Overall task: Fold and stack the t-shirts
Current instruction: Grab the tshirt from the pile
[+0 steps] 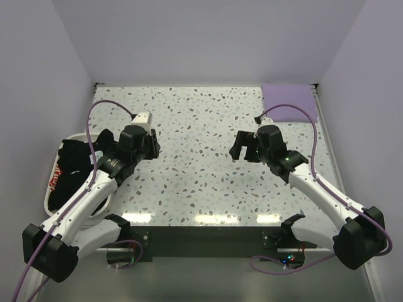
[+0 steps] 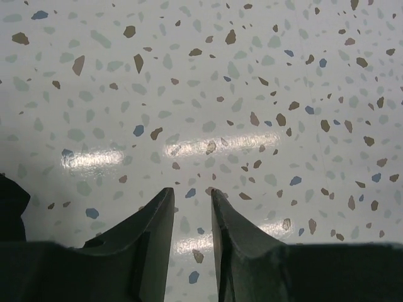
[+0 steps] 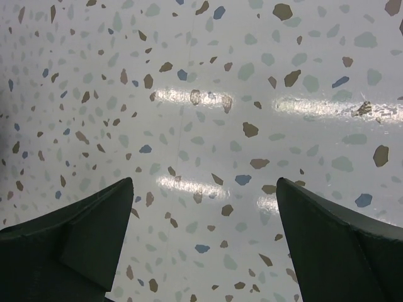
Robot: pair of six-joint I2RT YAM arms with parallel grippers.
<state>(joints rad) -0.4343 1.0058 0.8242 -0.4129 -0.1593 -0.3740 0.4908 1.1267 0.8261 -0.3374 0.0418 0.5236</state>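
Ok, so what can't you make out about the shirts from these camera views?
- Black shirt with red lettering: top view. The left arm crosses the basket and hides part of its contents. The lettering is too small to read.
- Lavender shirt: top view, far right corner. The fold layers are too small to tell.
- Dark patch: left wrist view. It is cut off by the left edge and unidentifiable.
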